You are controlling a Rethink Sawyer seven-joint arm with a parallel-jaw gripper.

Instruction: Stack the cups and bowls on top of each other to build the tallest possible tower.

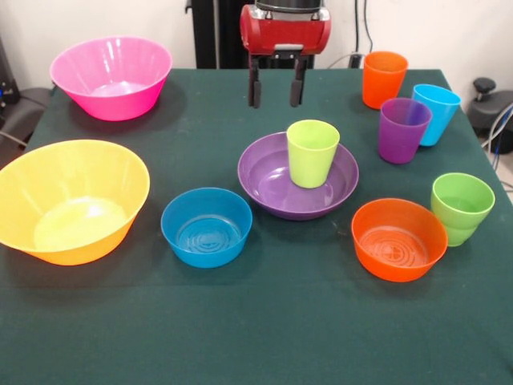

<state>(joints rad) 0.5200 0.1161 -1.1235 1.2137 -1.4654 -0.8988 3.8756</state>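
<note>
So far just one piece is stacked: the lime-yellow plastic cup (pixel 313 152) stands in the wide shallow purple plastic bowl (pixel 272 188); the gripper (pixel 276 87) hangs empty at twelve o'clock, fingers apart, everything else unstacked.

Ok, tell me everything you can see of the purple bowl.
The purple bowl is wide, shallow and round, of smooth glossy plastic, standing upright near the middle of the green table. A lime-yellow cup stands mouth-up inside it, toward its right side, resting on its floor. Nothing else touches it: the blue bowl sits close at its lower left, apart. The gripper hangs open above and behind it, holding nothing.
</note>
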